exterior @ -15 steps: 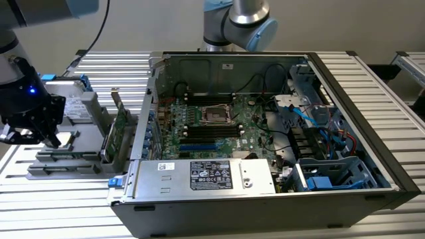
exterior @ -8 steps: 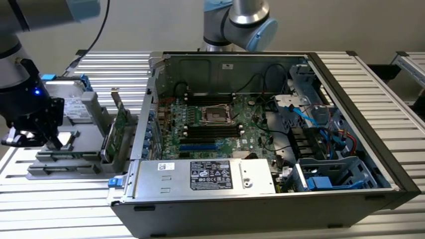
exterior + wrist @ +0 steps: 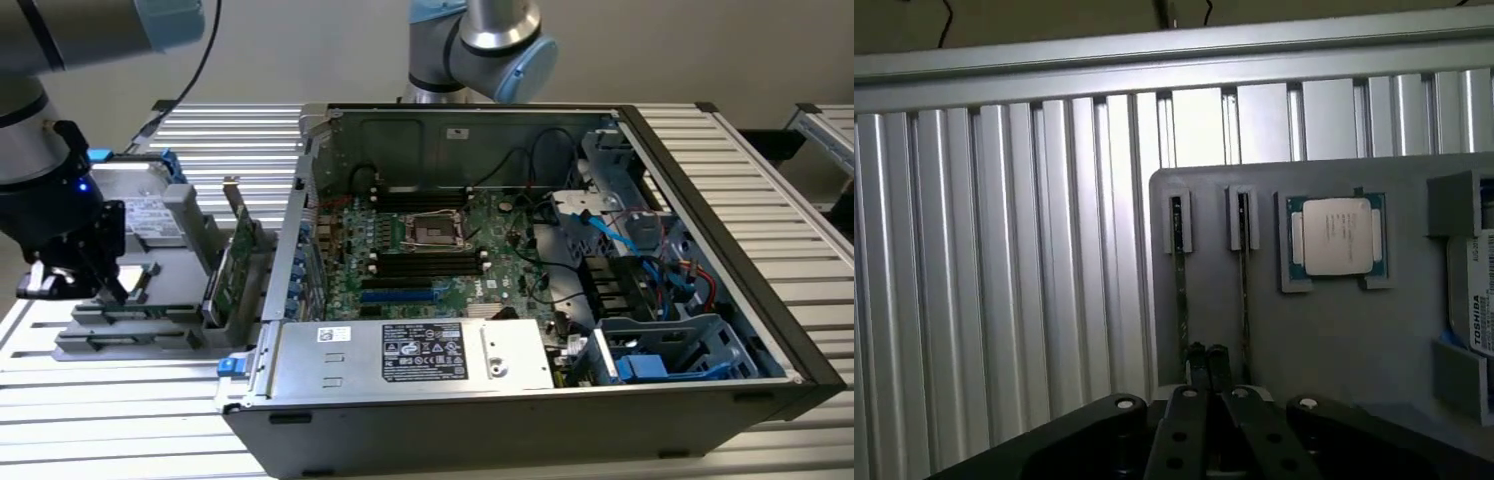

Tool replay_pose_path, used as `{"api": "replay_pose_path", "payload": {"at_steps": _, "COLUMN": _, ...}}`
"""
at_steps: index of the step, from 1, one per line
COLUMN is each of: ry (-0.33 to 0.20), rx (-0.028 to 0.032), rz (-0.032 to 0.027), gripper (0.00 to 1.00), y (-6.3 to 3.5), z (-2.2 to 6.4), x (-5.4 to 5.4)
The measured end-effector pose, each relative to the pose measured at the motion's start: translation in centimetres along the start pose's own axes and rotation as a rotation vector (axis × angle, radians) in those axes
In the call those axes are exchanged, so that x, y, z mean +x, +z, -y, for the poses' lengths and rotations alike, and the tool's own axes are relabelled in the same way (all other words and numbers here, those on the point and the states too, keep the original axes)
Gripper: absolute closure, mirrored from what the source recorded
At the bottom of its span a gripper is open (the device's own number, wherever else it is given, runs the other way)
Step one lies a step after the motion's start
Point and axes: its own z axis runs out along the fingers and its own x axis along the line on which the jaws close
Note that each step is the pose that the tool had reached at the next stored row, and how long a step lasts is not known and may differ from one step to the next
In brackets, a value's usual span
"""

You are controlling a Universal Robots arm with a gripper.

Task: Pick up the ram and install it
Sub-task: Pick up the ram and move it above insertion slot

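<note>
While two narrow ram sticks [image 3: 1180,290] stand edgewise in the grey slotted tray [image 3: 1334,340], the black gripper [image 3: 1208,362] hovers between them, fingers [image 3: 1197,362] together. Bare ribbed aluminium table [image 3: 1004,280] flanks the tray.

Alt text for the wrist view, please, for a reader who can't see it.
The pincer hangs over a grey holder on a ribbed metal table, close to two ram sticks standing edge-on in slots. Beside them the holder carries a processor chip and a labelled hard drive.
</note>
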Motion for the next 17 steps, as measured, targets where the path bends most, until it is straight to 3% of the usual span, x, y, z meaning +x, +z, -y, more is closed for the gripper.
{"api": "replay_pose_path", "payload": {"at_steps": 3, "ry": -0.014, "rx": -0.0020, "rz": -0.0043, "gripper": 0.88, "y": 0.02, "z": -0.06, "x": 0.0}}
{"api": "replay_pose_path", "payload": {"at_steps": 5, "ry": -0.015, "rx": -0.0024, "rz": -0.0043, "gripper": 0.82, "y": 0.02, "z": -0.06, "x": 0.0}}
{"api": "replay_pose_path", "payload": {"at_steps": 7, "ry": -0.015, "rx": -0.0023, "rz": -0.0042, "gripper": 0.70, "y": 0.03, "z": -0.06, "x": 0.0}}
{"api": "replay_pose_path", "payload": {"at_steps": 9, "ry": -0.015, "rx": -0.0018, "rz": -0.0041, "gripper": 0.70, "y": 0.13, "z": -0.15, "x": 0.1}}
{"api": "replay_pose_path", "payload": {"at_steps": 10, "ry": -0.017, "rx": -0.0013, "rz": -0.0041, "gripper": 0.64, "y": 0.26, "z": -0.25, "x": 0.1}}
{"api": "replay_pose_path", "payload": {"at_steps": 17, "ry": -0.030, "rx": -0.0006, "rz": -0.0051, "gripper": 0.64, "y": 1.25, "z": -0.97, "x": 0.4}}
